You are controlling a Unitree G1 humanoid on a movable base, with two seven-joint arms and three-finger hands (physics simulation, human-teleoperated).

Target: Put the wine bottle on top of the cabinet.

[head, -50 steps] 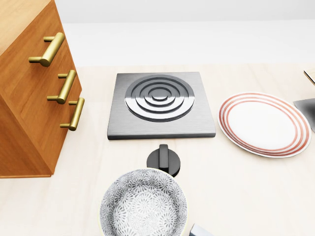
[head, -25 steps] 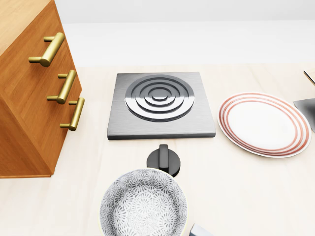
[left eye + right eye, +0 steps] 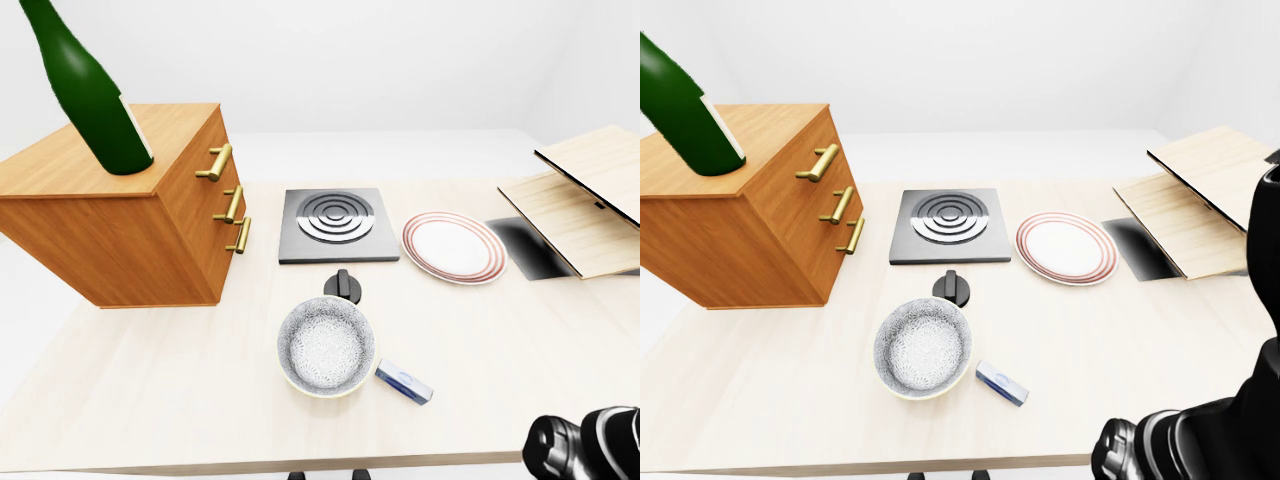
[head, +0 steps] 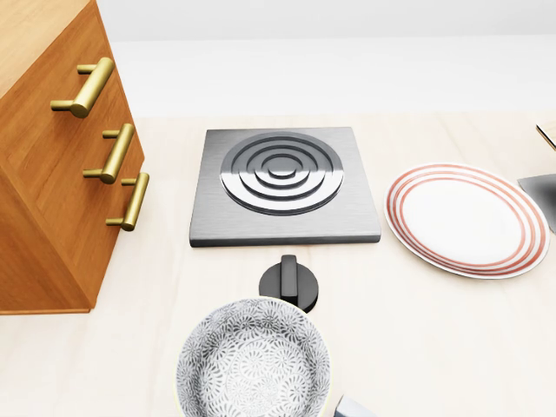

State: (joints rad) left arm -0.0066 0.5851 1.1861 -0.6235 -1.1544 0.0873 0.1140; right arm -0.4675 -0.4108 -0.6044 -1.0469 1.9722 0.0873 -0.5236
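A green wine bottle [image 3: 92, 98] stands on the top of the wooden cabinet [image 3: 130, 215] at the left of the left-eye view, near the top's nearer right part, and no hand touches it. The cabinet has three brass handles [image 4: 111, 155] on its drawer face. My right hand [image 3: 585, 448] shows only as a dark shape at the bottom right corner, far from the bottle and cabinet; its fingers cannot be made out. My left hand appears in no view.
On the pale table lie a grey hob plate [image 3: 338, 222], a black knob [image 3: 344, 287], a patterned bowl [image 3: 327, 345], a red-ringed plate [image 3: 453, 247] and a small blue-white packet [image 3: 403, 382]. Wooden boards [image 3: 580, 200] lean over a dark tray [image 3: 530, 250] at the right.
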